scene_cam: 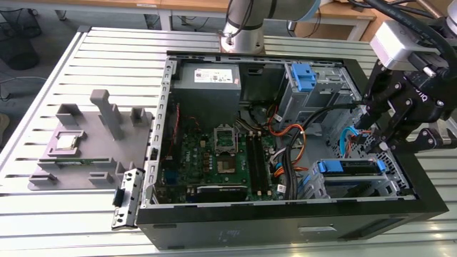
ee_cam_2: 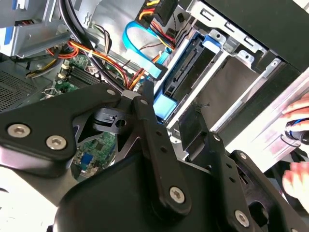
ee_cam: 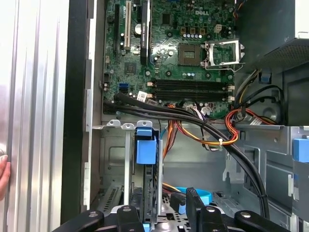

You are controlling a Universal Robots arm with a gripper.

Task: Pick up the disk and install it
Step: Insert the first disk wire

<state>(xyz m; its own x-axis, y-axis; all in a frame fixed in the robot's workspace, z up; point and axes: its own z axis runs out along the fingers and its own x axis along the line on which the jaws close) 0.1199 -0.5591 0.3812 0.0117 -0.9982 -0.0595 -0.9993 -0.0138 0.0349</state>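
gripper jaws apart, empty | disk on edge in bay, right below gripper | long axis runs across exterior view

Computer case lies open on the slatted table, toward its edge at the exterior view's right. Inside: power supply in the far corner at the exterior view's left, motherboard before it; the disk in the bay at the near corner at the exterior view's right. Gripper hangs just above that bay. Parts fixture sits beside the case toward the table's opposite edge, a chip on it.
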